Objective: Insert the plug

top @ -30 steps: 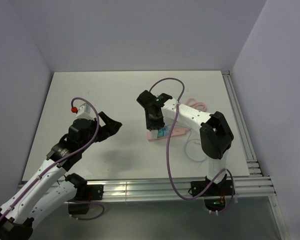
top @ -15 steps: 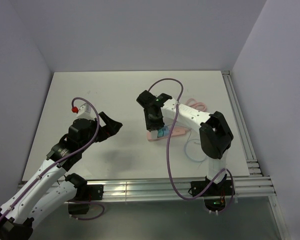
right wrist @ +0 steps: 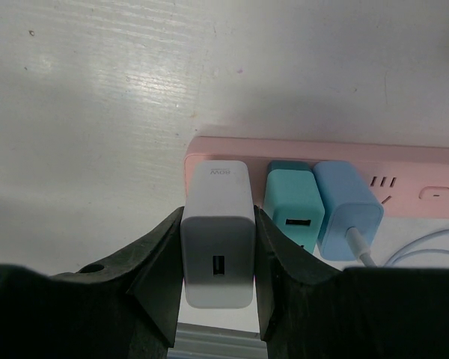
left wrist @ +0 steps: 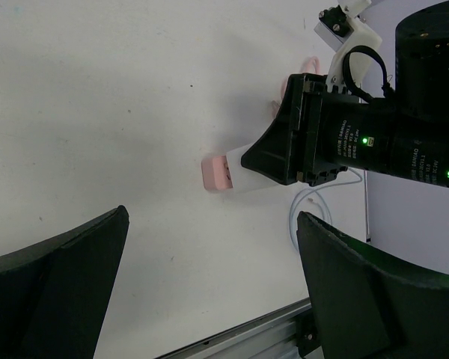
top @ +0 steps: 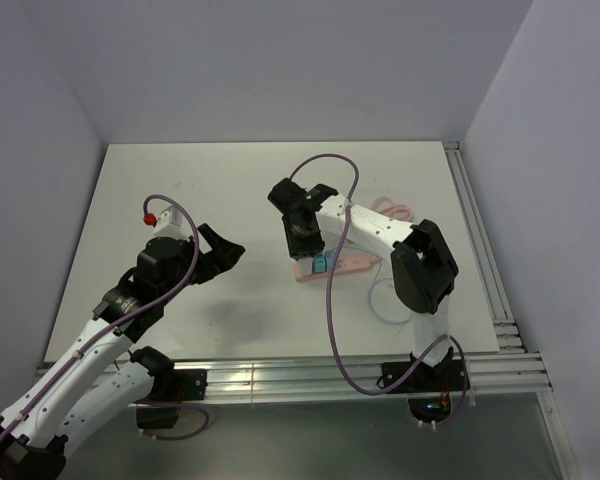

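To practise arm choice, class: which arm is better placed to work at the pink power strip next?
Right. The right gripper is shut on the white block at the pink power strip, beside the teal plug standing in it. The left gripper hangs open, clear of the strip.

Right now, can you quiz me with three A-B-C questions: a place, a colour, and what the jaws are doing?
1. Where is the teal plug? A) between the white block and the blue plug B) alone on the table C) in the left jaws
2. What colour is the power strip? A) green B) pink C) black
3. What are the right jaws doing? A) standing wide open B) holding the blue plug C) shut on the white block
Answers: A, it sits on the strip between them; B, its body is pink; C, they press both its sides.
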Controlling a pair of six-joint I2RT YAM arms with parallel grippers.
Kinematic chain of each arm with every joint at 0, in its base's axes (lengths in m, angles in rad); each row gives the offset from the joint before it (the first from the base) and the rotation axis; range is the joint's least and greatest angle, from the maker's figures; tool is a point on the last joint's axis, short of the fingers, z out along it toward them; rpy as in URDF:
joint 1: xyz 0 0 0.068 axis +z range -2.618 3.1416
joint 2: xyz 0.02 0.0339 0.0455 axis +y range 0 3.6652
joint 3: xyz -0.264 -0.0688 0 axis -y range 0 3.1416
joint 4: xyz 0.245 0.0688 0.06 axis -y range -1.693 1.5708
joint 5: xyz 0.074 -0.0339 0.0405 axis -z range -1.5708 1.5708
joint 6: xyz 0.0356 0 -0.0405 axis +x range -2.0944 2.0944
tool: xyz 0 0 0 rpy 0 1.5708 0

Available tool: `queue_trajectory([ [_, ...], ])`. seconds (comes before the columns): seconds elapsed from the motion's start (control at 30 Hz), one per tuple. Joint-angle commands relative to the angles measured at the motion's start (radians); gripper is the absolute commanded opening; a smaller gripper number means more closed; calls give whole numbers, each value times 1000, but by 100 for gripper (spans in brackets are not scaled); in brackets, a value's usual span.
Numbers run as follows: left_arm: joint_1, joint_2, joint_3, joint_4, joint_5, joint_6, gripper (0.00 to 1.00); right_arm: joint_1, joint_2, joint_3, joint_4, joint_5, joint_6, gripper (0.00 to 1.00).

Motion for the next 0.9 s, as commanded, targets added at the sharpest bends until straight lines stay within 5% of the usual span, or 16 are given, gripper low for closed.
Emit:
queue_trajectory([
  [0.0, 4, -9, 20, 15, 4, 17, 99, -1, 38, 41, -28, 61, -18, 0],
  [0.87, 5, -26, 5, 29, 30, 10, 100, -2, -15, 19, -114, 138, -15, 0],
])
